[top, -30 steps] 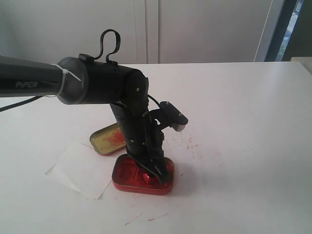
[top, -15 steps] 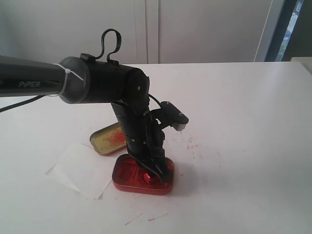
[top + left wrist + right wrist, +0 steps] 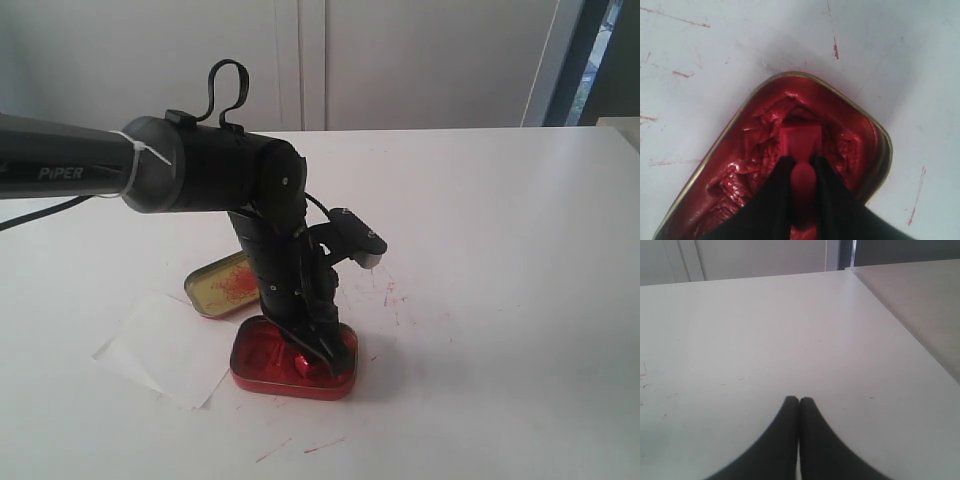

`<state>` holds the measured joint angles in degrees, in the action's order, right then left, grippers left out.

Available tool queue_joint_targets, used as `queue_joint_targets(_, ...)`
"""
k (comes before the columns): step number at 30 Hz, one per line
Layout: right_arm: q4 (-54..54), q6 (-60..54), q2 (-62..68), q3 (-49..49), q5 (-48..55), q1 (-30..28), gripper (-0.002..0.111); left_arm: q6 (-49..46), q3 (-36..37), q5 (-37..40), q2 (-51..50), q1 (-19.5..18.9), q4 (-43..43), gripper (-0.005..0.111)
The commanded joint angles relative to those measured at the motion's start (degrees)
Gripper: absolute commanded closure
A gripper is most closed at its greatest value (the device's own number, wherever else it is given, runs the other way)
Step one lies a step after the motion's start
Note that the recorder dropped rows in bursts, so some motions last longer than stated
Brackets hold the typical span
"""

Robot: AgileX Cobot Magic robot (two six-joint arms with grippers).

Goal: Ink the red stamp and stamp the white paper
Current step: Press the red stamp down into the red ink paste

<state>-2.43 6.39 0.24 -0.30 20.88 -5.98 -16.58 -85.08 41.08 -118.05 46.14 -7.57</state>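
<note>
My left gripper (image 3: 312, 358) reaches down into the red tin of ink (image 3: 340, 372) and is shut on the red stamp (image 3: 305, 366). In the left wrist view the black fingers (image 3: 772, 200) clasp the stamp's knob, and the stamp's rectangular base (image 3: 800, 140) presses into the wet red ink of the tin (image 3: 740, 165). The white paper (image 3: 160, 348) lies flat on the table just left of the tin. My right gripper (image 3: 799, 401) is shut with nothing in it, over bare white table; the exterior view does not show it.
The gold tin lid (image 3: 225, 285) with red smears lies behind the tin and the paper. Red ink streaks mark the table (image 3: 500, 250) right of the tin and near the front edge. The right wrist view shows the table's far edge (image 3: 880, 300).
The left arm shifted very slightly to the right one second ago and has stayed still since. The stamp stays in the ink.
</note>
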Motion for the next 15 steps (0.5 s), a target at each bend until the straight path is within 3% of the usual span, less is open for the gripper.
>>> queue_joint_targets(1,-0.12,-0.06,-0.24,0.30,-0.84,0.23,0.108,0.21,2.37,-0.56,-5.54,0.49,0.36,0.107)
queue_joint_targets(15,-0.12,-0.06,-0.24,0.30,-0.84,0.23,0.108,1.64,2.15,0.77,-2.15,0.49,0.62,0.107)
